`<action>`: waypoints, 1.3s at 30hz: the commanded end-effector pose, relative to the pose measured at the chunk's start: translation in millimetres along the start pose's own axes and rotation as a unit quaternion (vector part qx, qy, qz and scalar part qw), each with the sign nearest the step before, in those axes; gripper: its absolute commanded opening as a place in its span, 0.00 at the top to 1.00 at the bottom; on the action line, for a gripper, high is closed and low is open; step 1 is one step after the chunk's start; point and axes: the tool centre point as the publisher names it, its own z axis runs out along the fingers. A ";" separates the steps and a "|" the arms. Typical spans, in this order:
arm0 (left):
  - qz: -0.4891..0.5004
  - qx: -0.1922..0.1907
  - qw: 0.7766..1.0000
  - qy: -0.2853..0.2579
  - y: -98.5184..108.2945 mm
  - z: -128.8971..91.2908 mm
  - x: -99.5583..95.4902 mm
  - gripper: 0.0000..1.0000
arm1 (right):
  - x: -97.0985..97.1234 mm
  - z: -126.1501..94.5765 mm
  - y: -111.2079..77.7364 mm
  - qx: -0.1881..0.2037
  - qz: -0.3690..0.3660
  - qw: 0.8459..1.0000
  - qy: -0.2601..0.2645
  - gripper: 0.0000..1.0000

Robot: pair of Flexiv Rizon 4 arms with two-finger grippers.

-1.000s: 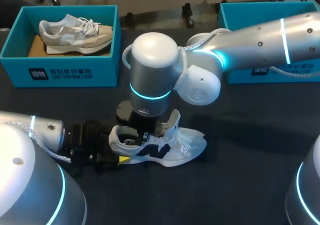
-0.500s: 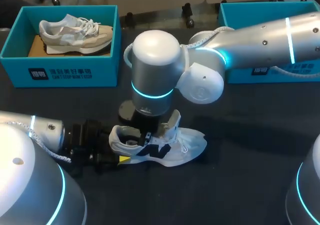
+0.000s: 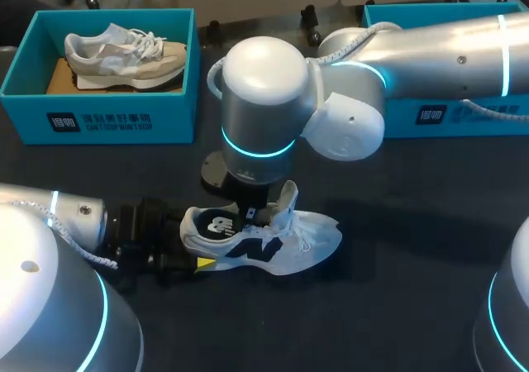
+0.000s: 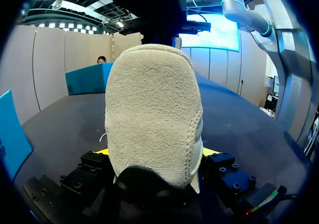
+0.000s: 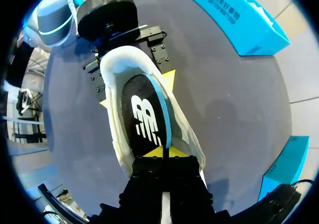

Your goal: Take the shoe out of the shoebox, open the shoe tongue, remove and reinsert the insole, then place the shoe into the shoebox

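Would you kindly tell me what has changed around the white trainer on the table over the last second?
The right pincer, shut on the dark insole with a white logo, rose a little, lifting that insole into sight in the heel opening of the white trainer. The left pincer stayed clamped on the heel; the trainer and the teal shoebox with the beige trainer did not move.

The head view looks down on the counter (image 3: 413,256) from above and behind. The left wrist view sits close behind the white shoe (image 4: 152,114); the right, directly above it. All share it.
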 end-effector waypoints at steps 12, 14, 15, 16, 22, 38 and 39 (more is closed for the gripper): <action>0.000 -0.002 1.000 -0.001 0.7 1.0 0.0 1.00 | -23.4 -32.6 -5.4 -0.033 -0.016 0.999 -0.003 1.00; 0.000 -0.002 1.000 -0.001 0.7 1.0 0.0 1.00 | -25.3 -34.7 -3.4 -0.033 -0.024 0.999 0.004 1.00; 0.000 -0.002 1.000 -0.001 0.7 1.0 0.0 1.00 | -25.5 -35.5 -2.6 -0.034 -0.027 0.999 0.006 1.00; 0.000 -0.002 1.000 -0.001 0.7 1.0 0.0 1.00 | -25.8 -36.3 -1.3 -0.037 -0.031 0.999 0.009 1.00; 0.000 -0.002 1.000 -0.001 0.7 1.0 0.0 1.00 | -26.2 -36.6 10.9 -0.053 -0.071 0.995 0.043 1.00; 0.000 -0.002 1.000 -0.001 0.7 1.0 0.0 1.00 | -19.6 -41.7 39.7 -0.119 -0.166 0.972 0.116 1.00; 0.000 -0.002 1.000 -0.001 0.7 1.0 0.0 1.00 | -19.6 -42.1 40.7 -0.120 -0.171 0.971 0.120 1.00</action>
